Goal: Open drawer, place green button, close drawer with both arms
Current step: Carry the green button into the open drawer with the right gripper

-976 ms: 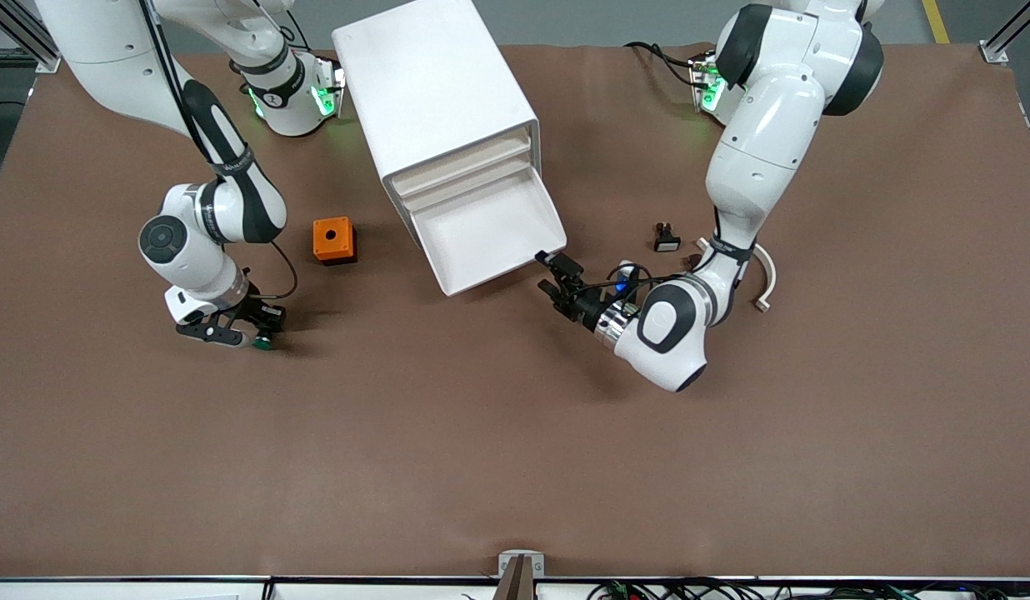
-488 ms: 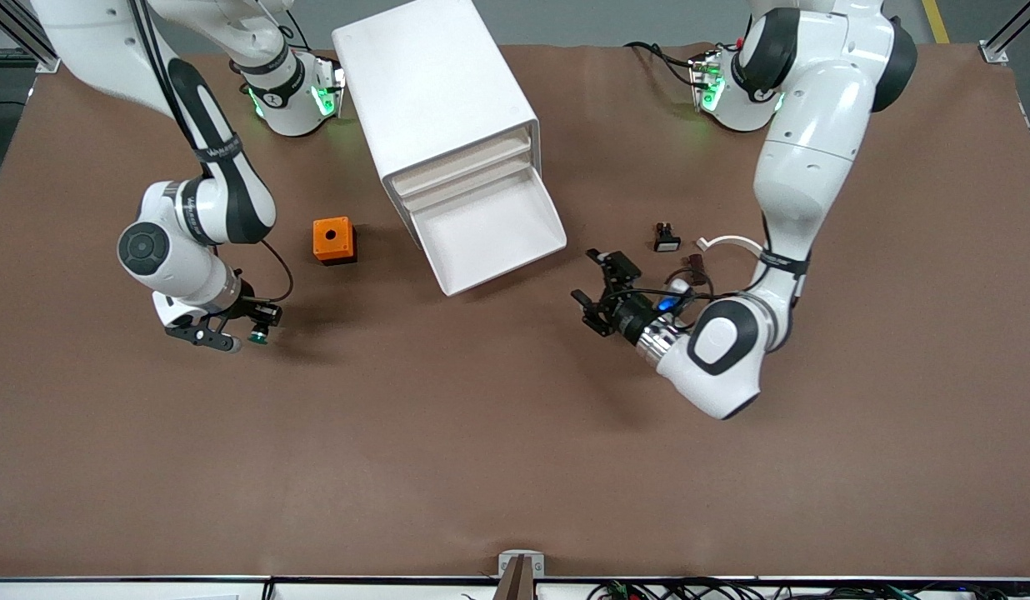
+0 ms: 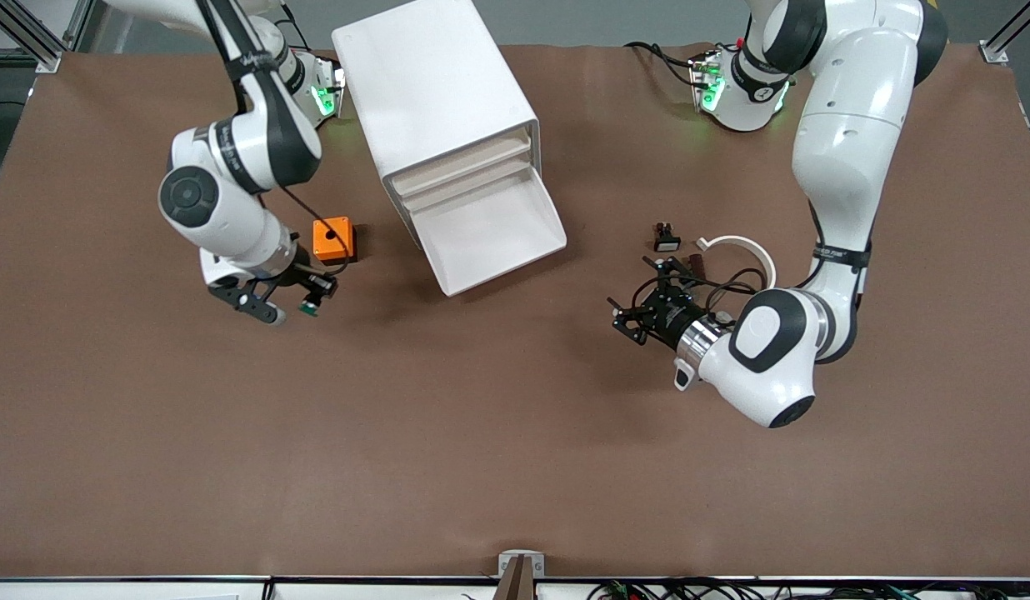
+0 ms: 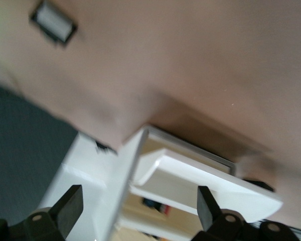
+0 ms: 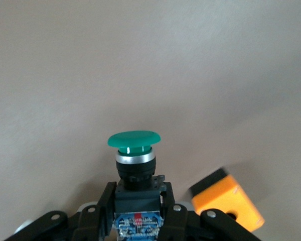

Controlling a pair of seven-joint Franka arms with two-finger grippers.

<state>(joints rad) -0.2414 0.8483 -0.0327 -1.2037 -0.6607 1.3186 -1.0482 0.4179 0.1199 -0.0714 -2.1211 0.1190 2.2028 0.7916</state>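
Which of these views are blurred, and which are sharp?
Left wrist view: smeared, the drawer soft-edged. Right wrist view: the button is crisp, the orange box slightly blurred at its edge. Front view: evenly lit and sharp, soft shadows beside the cabinet.

An orange box (image 3: 333, 238), a black-and-white switch (image 3: 667, 240) and a white curved ring piece (image 3: 744, 246) lie on the brown table (image 3: 482, 433)

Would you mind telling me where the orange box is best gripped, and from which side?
I would take the orange box by two opposite flat side walls, coming straight down from above. It sits squarely on the table with its holed face up, and nothing touches its sides. The right gripper beside it is already shut on the button.
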